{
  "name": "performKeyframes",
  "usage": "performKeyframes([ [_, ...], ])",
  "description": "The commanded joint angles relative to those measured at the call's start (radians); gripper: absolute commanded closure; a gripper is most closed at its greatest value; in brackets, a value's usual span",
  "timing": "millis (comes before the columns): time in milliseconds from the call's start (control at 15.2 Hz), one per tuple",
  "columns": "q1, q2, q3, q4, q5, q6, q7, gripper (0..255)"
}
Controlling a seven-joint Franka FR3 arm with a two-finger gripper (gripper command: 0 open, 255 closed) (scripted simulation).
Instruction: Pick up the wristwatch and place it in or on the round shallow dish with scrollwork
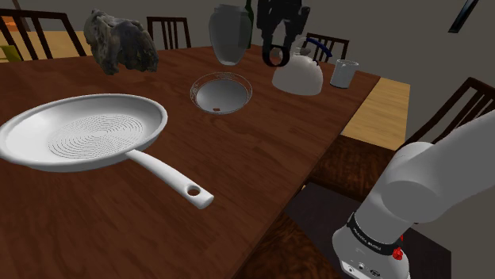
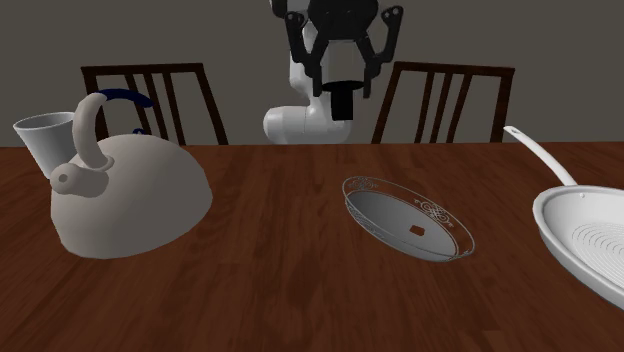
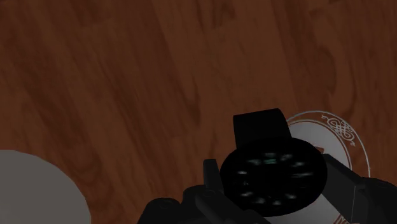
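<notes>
Shoulder view: gripper [image 1: 278,47] raised over the table, pinching a black wristwatch [image 1: 277,63]; dish [image 1: 238,83] lower, to the view's left of it.

Second exterior view: gripper [image 2: 346,88] aloft, wristwatch [image 2: 346,103] hanging in its fingers; dish [image 2: 385,208] on the table beneath, slightly to the view's right.

Wrist view: wristwatch [image 3: 272,175] clasped in the gripper [image 3: 277,188]; dish [image 3: 337,124] partly behind it.

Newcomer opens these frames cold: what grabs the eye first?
The black claw hangs above the wooden table, clamped on a dark wristwatch, close to the pale kettle. Next comes the big white frying pan at the shoulder view's left. The round shallow dish with scrollwork lies on the table between pan and kettle.
</notes>
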Motion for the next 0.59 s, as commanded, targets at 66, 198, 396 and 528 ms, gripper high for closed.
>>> performKeyframes([
  [66, 0.006, 0.111, 0.036, 0.107, -0.002, 0.007, 0.045, 255],
  [198, 0.011, 0.19, 0.06, 0.189, -0.01, 0.004, 0.076, 255],
  [396, 0.023, 0.315, 0.093, 0.33, -0.031, -0.01, 0.124, 255],
  [528, 0.034, 0.395, 0.112, 0.426, -0.049, -0.027, 0.153, 255],
])
